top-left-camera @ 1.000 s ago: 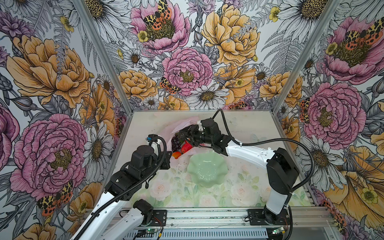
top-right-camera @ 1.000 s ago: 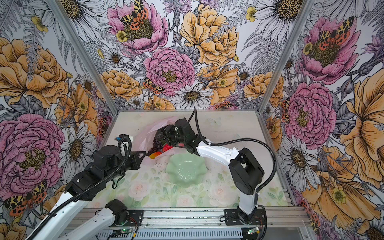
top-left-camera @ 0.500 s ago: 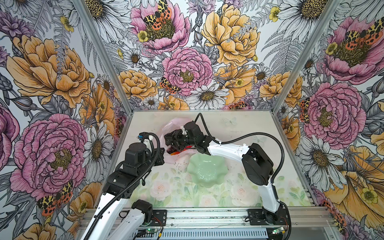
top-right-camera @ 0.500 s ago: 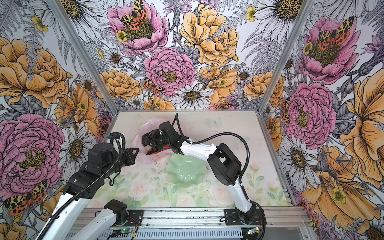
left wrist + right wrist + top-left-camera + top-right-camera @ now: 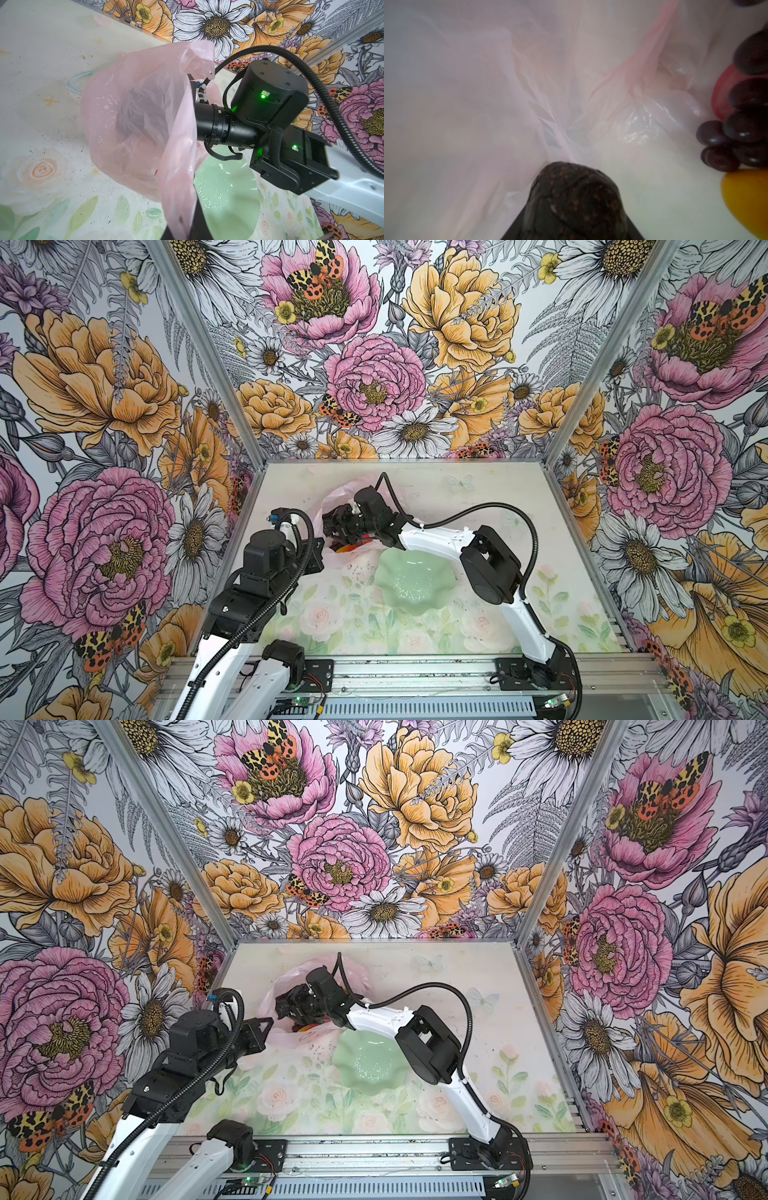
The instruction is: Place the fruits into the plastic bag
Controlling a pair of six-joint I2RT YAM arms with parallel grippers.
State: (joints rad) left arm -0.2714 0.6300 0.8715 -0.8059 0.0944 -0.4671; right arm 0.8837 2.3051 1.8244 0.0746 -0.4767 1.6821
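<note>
**Pink carrier bag, part-filled, with both grippers engaged**

Location: the plastic bag point(image 5: 338, 495) lay left of middle and toward the back of the table point(image 5: 478, 489), its mouth turned toward the right arm point(image 5: 436, 537).

Left gripper point(image 5: 264, 1029): pressed together on the bag's near rim. A strip of pink film was pinched between its fingers and drawn up taut.

Right gripper point(image 5: 330, 526): reached in through the bag mouth. Its jaws were part-spread and clamped on the blackish lump point(image 5: 575, 199), which was flecked with orange.

Contents lying inside, near that lump:
- Grape bunch point(image 5: 747, 128), dark purple and glossy.
- Red fruit point(image 5: 722, 93), half hidden behind the grapes.
- Orange fruit point(image 5: 749, 199), also glimpsed at the bag mouth in both top views.

Obstructions: the right arm's wrist and its cable point(image 5: 498, 506) covered most of the bag mouth from above. In the left wrist view, the bag's film veiled the right gripper to a dim shadow.

Surroundings: a pale green scalloped dish point(image 5: 415, 585) stood just beside the bag, partly under the right arm. Floral walls point(image 5: 374, 377) enclosed three sides.
</note>
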